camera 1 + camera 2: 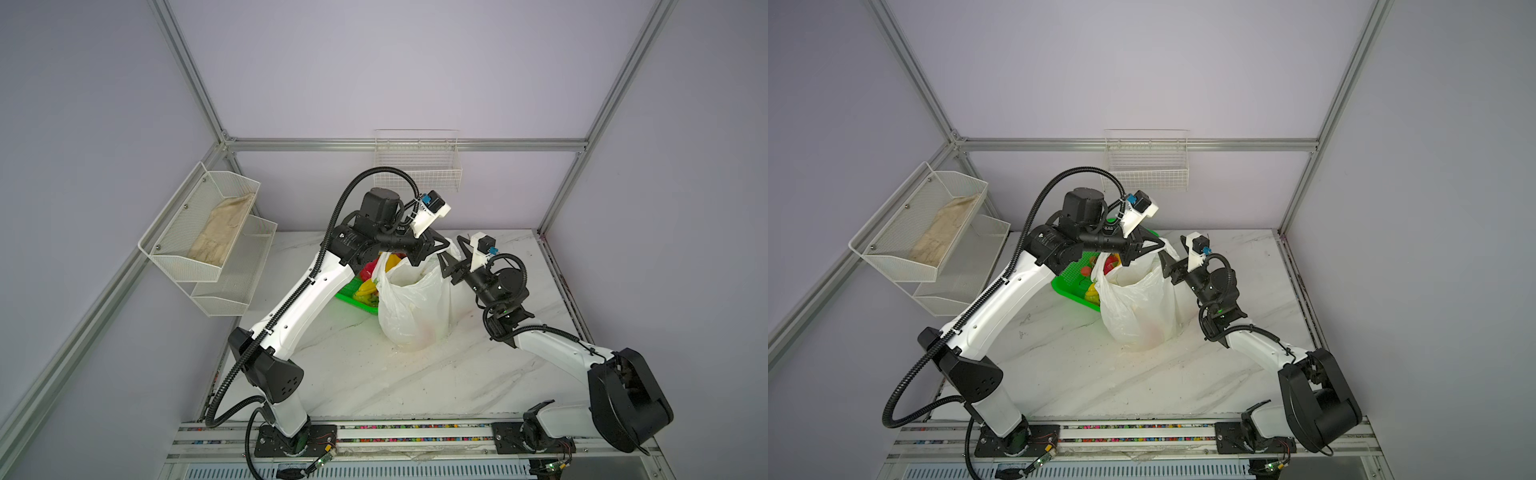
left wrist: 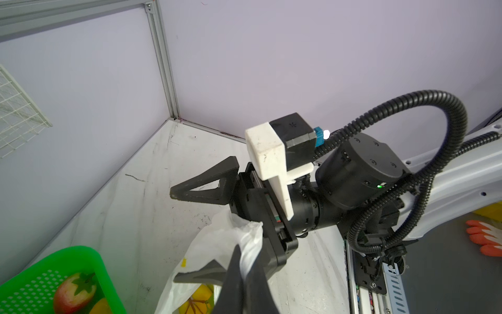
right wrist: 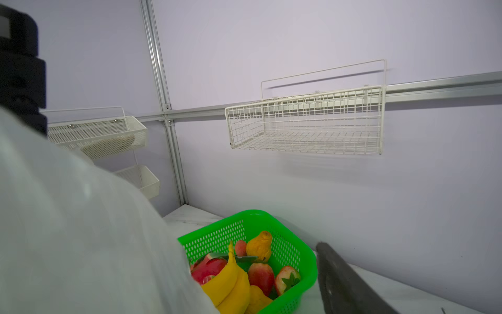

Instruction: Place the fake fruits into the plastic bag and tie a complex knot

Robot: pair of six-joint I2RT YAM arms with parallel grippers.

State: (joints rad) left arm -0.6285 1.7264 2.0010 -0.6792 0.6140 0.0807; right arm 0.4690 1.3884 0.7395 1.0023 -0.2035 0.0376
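The left pincer is clenching the rim of the bag standing open on the worktop, the right pincer is gaping beside it, and the fruits are lying in the basket, so a hard tug is risking tearing or slipping the plastic.

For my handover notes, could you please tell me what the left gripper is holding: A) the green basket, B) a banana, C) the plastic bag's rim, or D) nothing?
C: in the left wrist view the left gripper is shut on the rim of the plastic bag.
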